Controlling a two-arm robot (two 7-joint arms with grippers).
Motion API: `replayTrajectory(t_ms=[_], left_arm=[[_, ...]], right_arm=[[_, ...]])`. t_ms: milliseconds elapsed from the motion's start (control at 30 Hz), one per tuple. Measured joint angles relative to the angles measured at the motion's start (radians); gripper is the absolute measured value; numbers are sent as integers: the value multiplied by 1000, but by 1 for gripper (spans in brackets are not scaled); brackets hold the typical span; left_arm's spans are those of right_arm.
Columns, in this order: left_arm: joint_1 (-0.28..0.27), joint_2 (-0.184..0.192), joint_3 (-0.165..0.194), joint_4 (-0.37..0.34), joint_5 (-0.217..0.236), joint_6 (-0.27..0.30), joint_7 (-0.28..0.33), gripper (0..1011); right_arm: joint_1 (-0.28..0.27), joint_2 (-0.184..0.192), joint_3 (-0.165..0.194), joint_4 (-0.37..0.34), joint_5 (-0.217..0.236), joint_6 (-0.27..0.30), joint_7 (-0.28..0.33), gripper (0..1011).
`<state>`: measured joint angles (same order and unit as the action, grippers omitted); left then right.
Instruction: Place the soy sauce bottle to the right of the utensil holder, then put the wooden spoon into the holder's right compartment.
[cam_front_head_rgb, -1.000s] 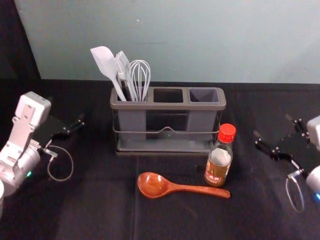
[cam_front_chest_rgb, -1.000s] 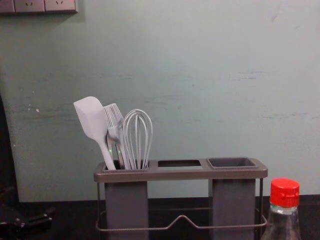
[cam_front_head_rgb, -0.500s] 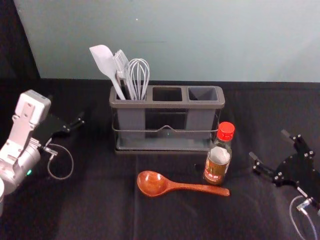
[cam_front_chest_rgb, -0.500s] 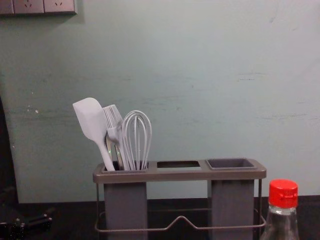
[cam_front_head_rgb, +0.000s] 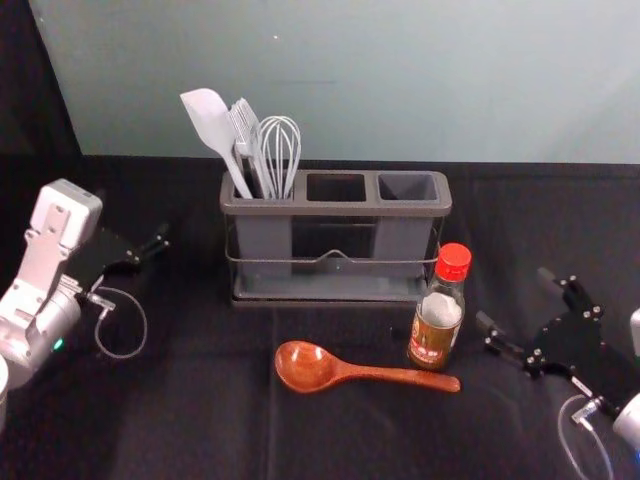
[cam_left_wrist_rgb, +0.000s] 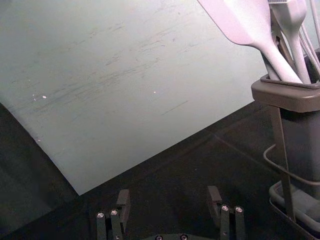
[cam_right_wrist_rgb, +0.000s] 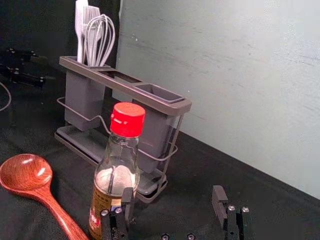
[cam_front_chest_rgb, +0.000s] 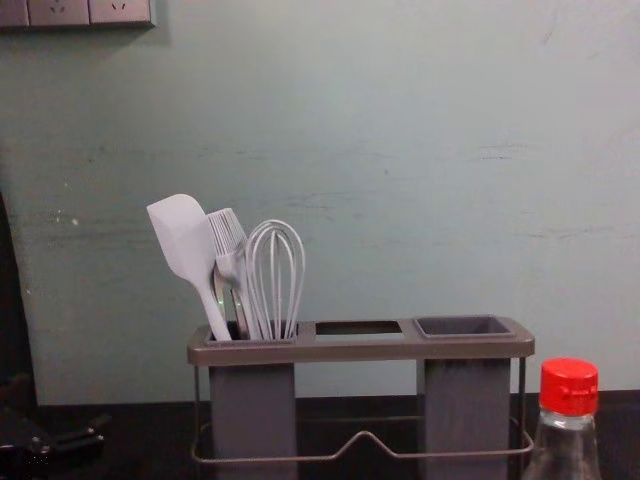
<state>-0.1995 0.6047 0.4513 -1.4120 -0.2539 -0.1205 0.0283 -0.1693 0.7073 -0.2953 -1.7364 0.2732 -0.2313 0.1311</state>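
Note:
In the head view my right gripper (cam_front_head_rgb: 515, 298) is open, a short way right of the soy sauce bottle (cam_front_head_rgb: 437, 310). The red-capped bottle stands upright in front of the holder's right end. In the right wrist view the bottle (cam_right_wrist_rgb: 116, 172) is partly behind one finger of the open right gripper (cam_right_wrist_rgb: 173, 196), with nothing held. The wooden spoon (cam_front_head_rgb: 307, 368) lies in front of the utensil holder (cam_front_head_rgb: 335, 211), its handle end by the bottle's base. The holder's right compartment (cam_front_head_rgb: 408, 188) is empty. My left gripper (cam_front_head_rgb: 150, 247) is parked at the left, open in its wrist view (cam_left_wrist_rgb: 169, 196).
A white spatula (cam_front_head_rgb: 210, 125), a brush (cam_front_head_rgb: 245, 135) and a whisk (cam_front_head_rgb: 280, 150) stand in the holder's left compartment. Behind the dark-covered table (cam_front_head_rgb: 200, 420) rises a pale wall (cam_front_head_rgb: 400, 80).
My right gripper has moved left across the table, closer to the bottle, and its fingers now point more toward the back left. The left arm, bottle, spoon and holder have stayed put.

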Motion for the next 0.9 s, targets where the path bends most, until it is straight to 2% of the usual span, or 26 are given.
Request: replayTrajectory(t_ms=[533, 900], left_arm=[[0, 0, 0, 0, 0, 0, 0, 1005], [0, 0, 0, 0, 0, 0, 0, 1005]], right_arm=[[2, -42, 3, -12, 7, 0, 75, 1002], [26, -93, 10, -20, 31, 29, 123, 1002]])
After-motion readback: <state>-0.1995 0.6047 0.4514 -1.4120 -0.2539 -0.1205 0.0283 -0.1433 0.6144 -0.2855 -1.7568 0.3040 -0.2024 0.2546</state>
